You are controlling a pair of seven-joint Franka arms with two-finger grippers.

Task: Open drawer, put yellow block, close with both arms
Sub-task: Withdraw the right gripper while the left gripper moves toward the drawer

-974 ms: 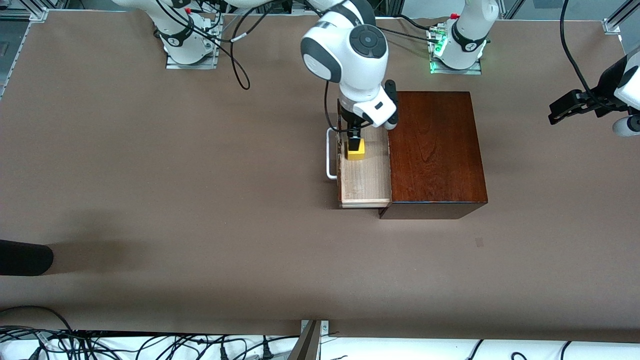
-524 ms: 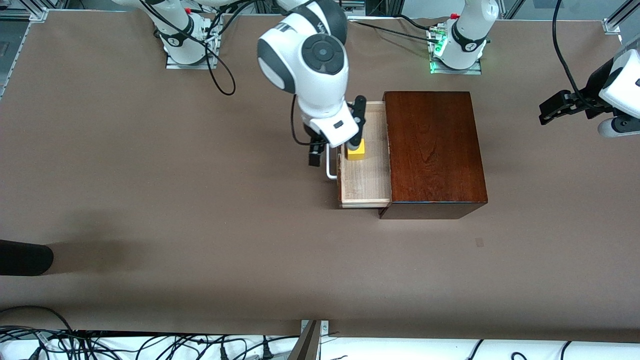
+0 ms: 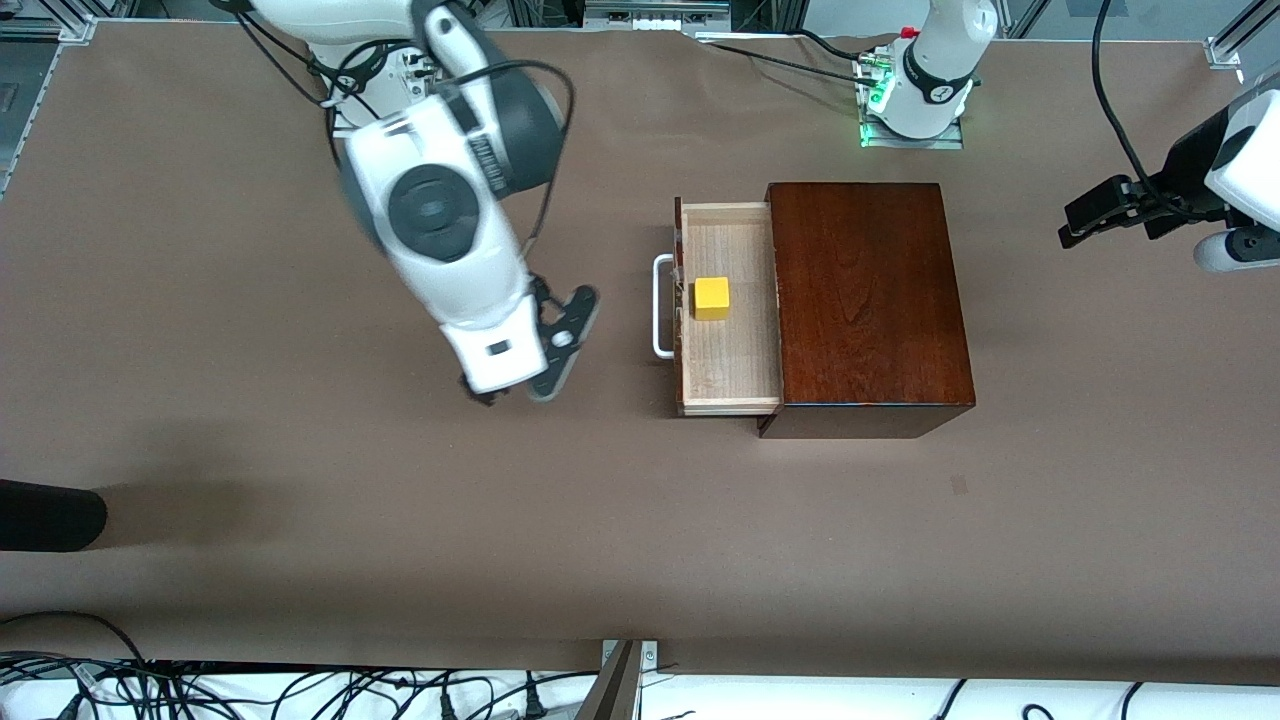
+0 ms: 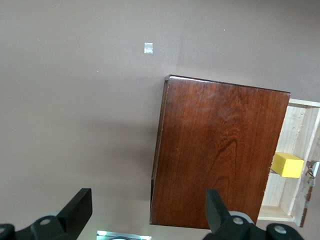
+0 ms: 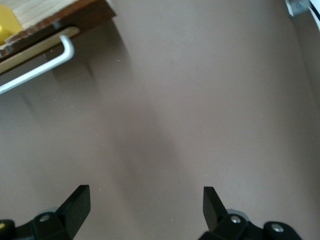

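brown table (image 3: 300,520) now has the right gripper (image 3: 520,385) swung clear, fingers wide and empty, leaving the yellow block (image 3: 712,298) in the open drawer (image 3: 728,370), while the left gripper (image 3: 1090,218) waits wide too, so closing's next.

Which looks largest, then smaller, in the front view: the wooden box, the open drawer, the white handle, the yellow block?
1. wooden box
2. drawer
3. white handle
4. yellow block

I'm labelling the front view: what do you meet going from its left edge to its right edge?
Right gripper → drawer handle → yellow block in the open drawer → wooden box → left gripper.
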